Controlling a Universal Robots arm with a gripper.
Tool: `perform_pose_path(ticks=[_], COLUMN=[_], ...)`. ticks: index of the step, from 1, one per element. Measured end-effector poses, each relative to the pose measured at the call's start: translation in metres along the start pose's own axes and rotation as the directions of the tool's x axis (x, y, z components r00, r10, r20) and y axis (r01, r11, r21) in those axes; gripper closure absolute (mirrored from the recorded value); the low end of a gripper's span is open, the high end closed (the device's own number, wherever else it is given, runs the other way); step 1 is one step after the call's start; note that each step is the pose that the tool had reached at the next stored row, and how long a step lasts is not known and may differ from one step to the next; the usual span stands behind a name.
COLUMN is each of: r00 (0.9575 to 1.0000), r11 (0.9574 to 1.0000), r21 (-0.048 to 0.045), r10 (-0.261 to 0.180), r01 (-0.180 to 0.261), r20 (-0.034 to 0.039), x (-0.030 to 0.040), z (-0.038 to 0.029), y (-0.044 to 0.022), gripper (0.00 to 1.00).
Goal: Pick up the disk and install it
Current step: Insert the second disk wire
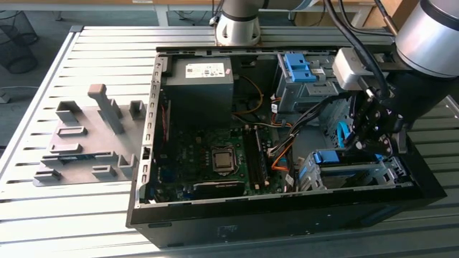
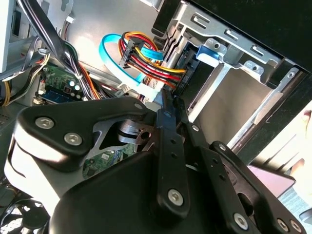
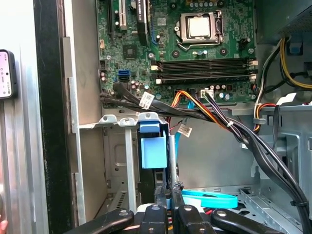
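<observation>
The disk sits in the lower grey drive bay point(image 1: 344, 174) at the front corner of the open computer case, on the exterior view's right. Its bright blue caddy end point(image 1: 334, 157) faces up out of the bay and also appears in both wrist views point(image 2: 209, 54) point(image 3: 153, 148). My gripper point(image 1: 362, 145) hangs just above that bay. Its two black fingers are pressed together, with the tips point(image 2: 171, 100) point(image 3: 169, 191) right beside the blue caddy end and the cable plugs. Whether the tips touch the caddy is hidden.
A red, yellow and orange cable bundle point(image 2: 146, 63) and a light blue flat cable point(image 3: 209, 199) run close to the fingers. A second grey bay with a blue bracket point(image 1: 298, 67) stands at the case's back. Motherboard point(image 1: 215, 156), power supply point(image 1: 201, 80), grey fixture plate point(image 1: 86, 140) on the table.
</observation>
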State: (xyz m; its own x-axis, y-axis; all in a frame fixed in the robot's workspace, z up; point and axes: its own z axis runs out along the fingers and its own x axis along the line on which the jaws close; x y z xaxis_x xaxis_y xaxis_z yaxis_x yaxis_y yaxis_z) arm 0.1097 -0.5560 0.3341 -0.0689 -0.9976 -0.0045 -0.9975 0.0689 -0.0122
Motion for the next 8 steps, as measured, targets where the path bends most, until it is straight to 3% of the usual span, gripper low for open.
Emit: perform_pose_path(ticks=[8], r00=[1.0], r11=[1.0], r21=[-0.0003], r10=[0.0], r01=[0.0], r20=[0.0002], x=[0.0007], z=[-0.0013], y=[-0.0001], gripper=[0.84])
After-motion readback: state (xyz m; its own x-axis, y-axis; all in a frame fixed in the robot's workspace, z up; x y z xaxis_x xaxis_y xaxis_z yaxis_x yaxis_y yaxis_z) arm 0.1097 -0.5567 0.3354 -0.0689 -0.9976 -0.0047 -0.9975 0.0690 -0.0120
